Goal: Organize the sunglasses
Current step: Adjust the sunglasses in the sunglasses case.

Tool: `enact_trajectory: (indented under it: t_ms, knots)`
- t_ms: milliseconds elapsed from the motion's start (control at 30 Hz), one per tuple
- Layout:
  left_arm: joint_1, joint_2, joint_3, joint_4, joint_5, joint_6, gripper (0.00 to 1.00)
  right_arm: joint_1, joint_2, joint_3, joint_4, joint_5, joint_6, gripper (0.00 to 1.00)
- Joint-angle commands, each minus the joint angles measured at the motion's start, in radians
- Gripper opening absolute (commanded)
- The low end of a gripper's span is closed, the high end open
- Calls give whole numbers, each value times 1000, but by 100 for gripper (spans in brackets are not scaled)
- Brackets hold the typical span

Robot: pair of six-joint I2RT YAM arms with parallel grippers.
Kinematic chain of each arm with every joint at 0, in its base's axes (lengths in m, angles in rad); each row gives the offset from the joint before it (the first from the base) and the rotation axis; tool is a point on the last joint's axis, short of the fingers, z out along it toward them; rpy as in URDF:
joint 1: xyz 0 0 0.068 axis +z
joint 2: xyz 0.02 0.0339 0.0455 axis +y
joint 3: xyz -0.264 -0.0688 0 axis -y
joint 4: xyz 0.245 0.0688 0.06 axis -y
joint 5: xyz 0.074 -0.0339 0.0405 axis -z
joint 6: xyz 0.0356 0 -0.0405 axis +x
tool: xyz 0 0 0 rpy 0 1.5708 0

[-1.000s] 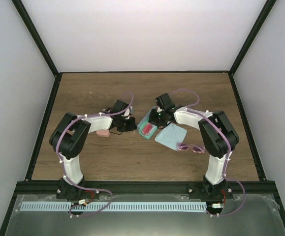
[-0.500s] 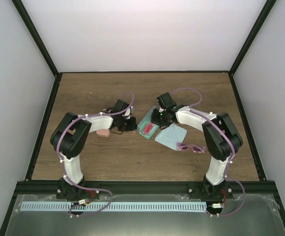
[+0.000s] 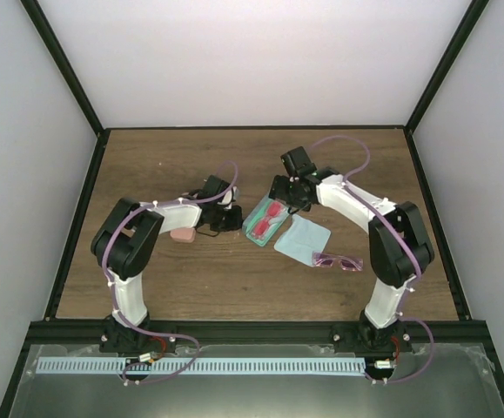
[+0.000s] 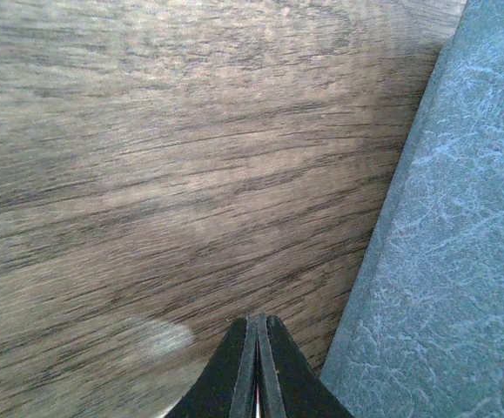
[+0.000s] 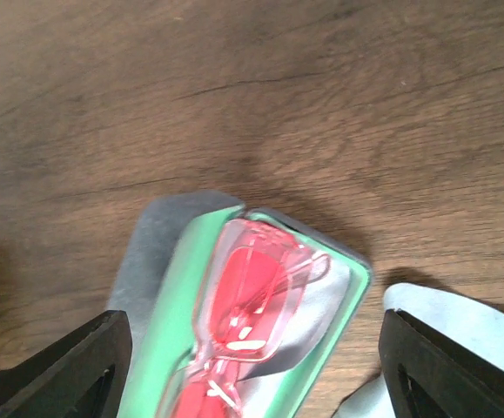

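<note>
Sunglasses with red translucent plastic lenses [image 5: 250, 318] lie inside an oblong blue-grey case [image 3: 263, 221] that stands open near the middle of the brown wood-grain worktop [image 3: 173, 165], its green lining [image 5: 175, 331] showing along one side of the frames. The right gripper [image 3: 286, 195] hangs over the far end of that case with its jaws spread wide and nothing between them. In the right wrist view its two black fingers [image 5: 70, 366] stand one at either side of the case, apart from the red pair. The left gripper [image 4: 257, 326] is clenched, its fingertips pressed together into a point low over the bare wood. It sits just beside the textured blue-grey shell of the case, on the side toward the worktop's left edge. Nothing is pinched between those fingertips. A pale blue square cloth [image 3: 304, 237] lies flat beside the case on the side toward the right edge, one corner close against the case. A second pair, pinkish-purple translucent sunglasses with thin arms [image 3: 337, 260], rests at the cloth's corner nearest the worktop's near edge and right edge, outside any case. An oblong pink case [image 3: 182, 235] lies on the wood near the left gripper, on its side toward the left edge.
</note>
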Motion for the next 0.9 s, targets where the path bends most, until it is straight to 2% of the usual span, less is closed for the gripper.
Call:
enact_trajectory:
  t_ms: [0,267,733,867]
  knots:
    - [-6,40,16,-45,-24,20,4,-4,49,20,-71,44,-3,80]
    - [-5,47,23,-55,-18,35,4,-4,25,-73,2,4,5,82]
    - [-6,43,28,-72,-22,52,4,-4,175,9,-55,39,-28,84]
    - [-6,42,28,-72,-27,53,4,-4,171,-1,-71,61,-32,84]
